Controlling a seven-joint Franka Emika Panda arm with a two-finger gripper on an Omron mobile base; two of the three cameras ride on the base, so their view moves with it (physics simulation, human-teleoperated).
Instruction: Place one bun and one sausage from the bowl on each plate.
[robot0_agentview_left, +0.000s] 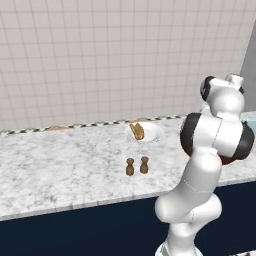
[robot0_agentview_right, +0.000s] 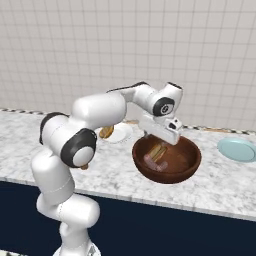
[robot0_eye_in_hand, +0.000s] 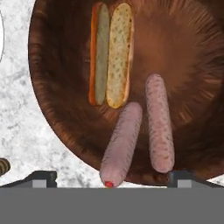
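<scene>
Now the pincer (robot0_eye_in_hand: 109, 177) hangs wide open over the big dark reddish-brown wooden bowl (robot0_eye_in_hand: 57, 118); the nearer pink sausage (robot0_eye_in_hand: 121, 142) lies just ahead between its tips, long axis pointing away from them, slightly slanted.

In the bowl (robot0_eye_in_hand: 57, 109) lay one bun (robot0_eye_in_hand: 110, 54) and two sausages (robot0_eye_in_hand: 159, 122) side by side. A plate (robot0_agentview_right: 120, 133) holding another bun (robot0_agentview_right: 105, 132) sat left of the bowl; another plate (robot0_agentview_right: 239, 149) sat right.
</scene>
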